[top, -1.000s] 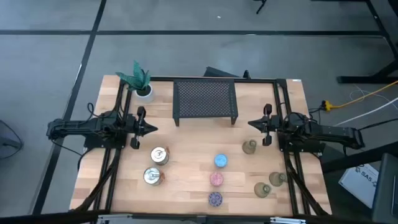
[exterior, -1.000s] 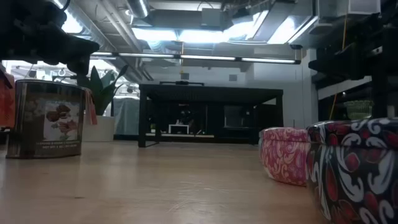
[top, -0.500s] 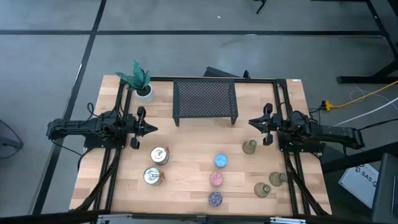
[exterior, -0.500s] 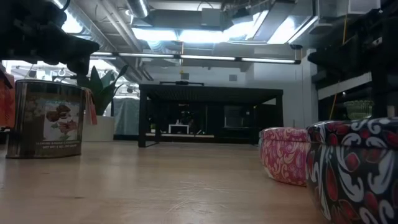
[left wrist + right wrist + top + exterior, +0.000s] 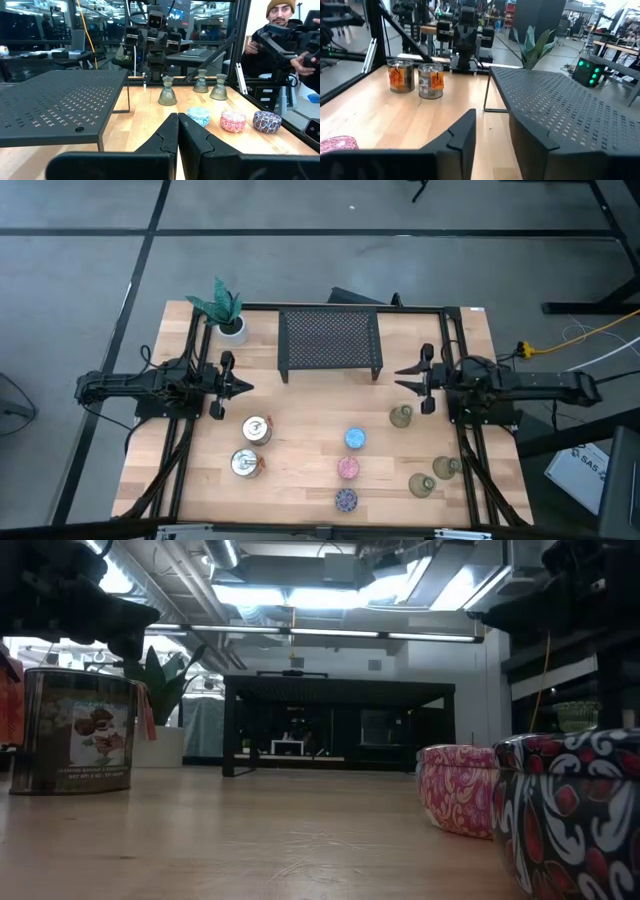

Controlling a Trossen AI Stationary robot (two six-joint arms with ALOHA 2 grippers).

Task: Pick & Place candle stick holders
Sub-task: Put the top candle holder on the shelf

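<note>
Right fingers (image 5: 411,375) shifted inward, parted, empty | left fingers (image 5: 243,388) closed, empty

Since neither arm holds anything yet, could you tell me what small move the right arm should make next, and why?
Probably lower the right gripper toward the nearest green holder. Its jaws are open and empty, it hovers beside the rack, and that holder stands on the table closest to it. The left gripper, jaws shut, waits above the silvery tin cans.
</note>
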